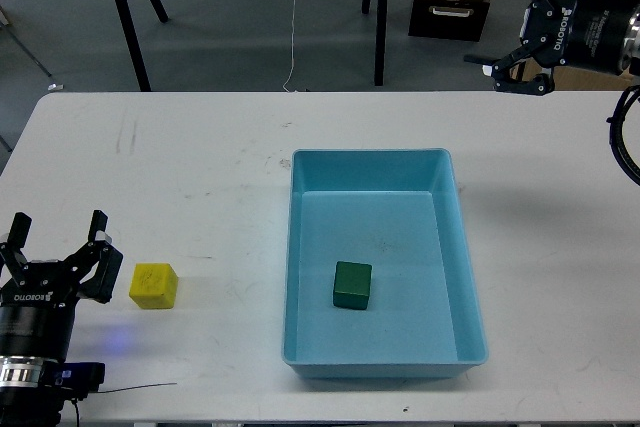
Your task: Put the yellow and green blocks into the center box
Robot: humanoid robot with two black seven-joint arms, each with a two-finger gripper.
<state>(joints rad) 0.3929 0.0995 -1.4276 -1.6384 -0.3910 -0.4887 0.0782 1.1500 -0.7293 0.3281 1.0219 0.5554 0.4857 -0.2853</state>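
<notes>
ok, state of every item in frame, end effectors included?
small dark green cube: resting inside tray, flat on its floor
small bright yellow cube: on table, outside tray, ungripped
shallow light-blue plastic tray: upright, holds only the green cube
left end effector: open, empty, beside yellow cube
right end effector: open, empty, raised beyond table's far edge

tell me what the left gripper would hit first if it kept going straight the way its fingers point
Probably nothing: the open left gripper points up the bare white table. The small bright yellow cube sits just to its right, outside that line, though depth is hard to judge.
</notes>
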